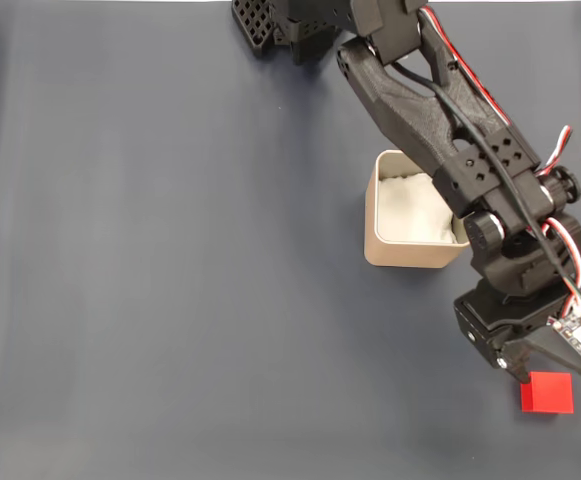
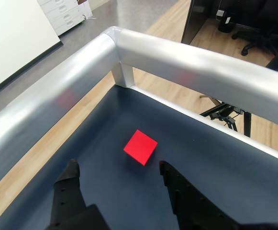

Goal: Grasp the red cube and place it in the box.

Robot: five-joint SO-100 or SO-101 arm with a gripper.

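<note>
Red and matte, the red cube [image 2: 140, 147] lies flat on the dark blue mat [image 2: 210, 158], near the corner where two silver rails [image 2: 177, 55] meet. In the fixed view we see this cube [image 1: 547, 392] at the lower right, well apart from the box [image 1: 410, 250], which stands further up with white padding inside. Our gripper [image 2: 119, 167] hangs just short of the cube with its two fingers spread wide, holding nothing, and the cube sits beyond the tips and between their lines.

We judge that we are in the approach step, and the grasp is not yet done. The next move calls for going forward and down until the fingers stand on both sides of the cube, then closing. Because the cube is turned a little against the fingers, we may need a small wrist rotation first.
</note>
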